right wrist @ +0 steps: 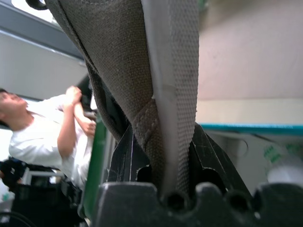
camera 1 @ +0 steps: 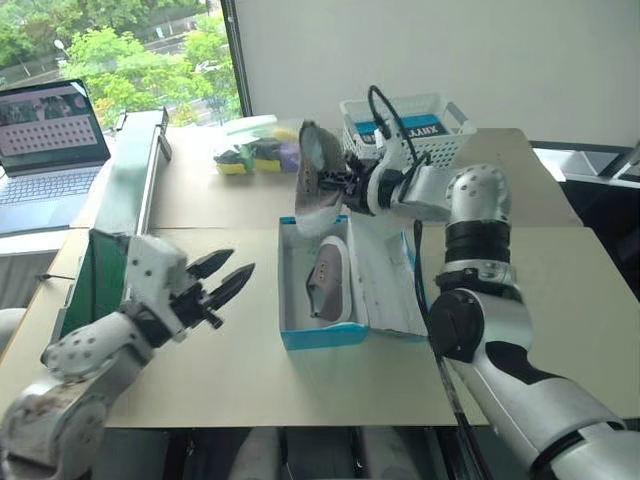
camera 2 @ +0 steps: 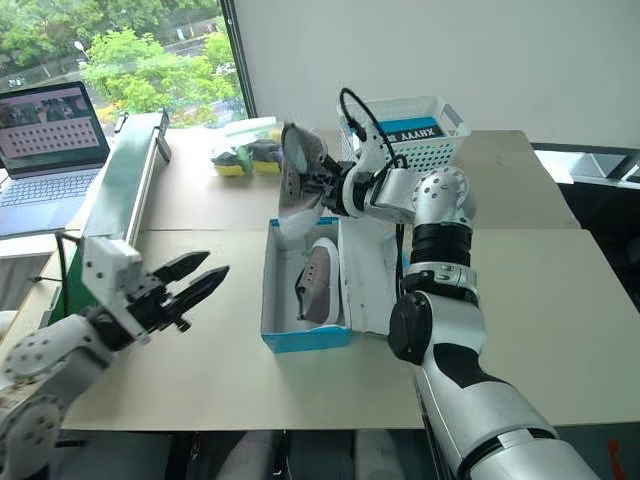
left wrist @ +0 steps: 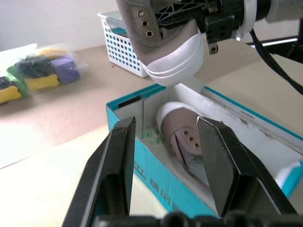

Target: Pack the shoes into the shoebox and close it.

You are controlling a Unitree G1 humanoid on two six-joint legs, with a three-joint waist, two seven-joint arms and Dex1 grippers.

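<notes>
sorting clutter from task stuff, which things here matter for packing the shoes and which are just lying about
Job: shoe in the shoebox; shoebox; second shoe, held by right gripper.

Lying about: white basket; bag of sponges; laptop.

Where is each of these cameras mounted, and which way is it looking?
Left eye view: on the head, looking forward and down over the table; both arms show, left gripper open.
Right eye view: the head's other eye, same scene, shoebox below the right gripper.
Left wrist view: along its own black fingers toward the shoebox and the packed shoe.
Right wrist view: along fingers clamping the held shoe; a person beyond.
Shared: both wrist views show the held shoe.
</notes>
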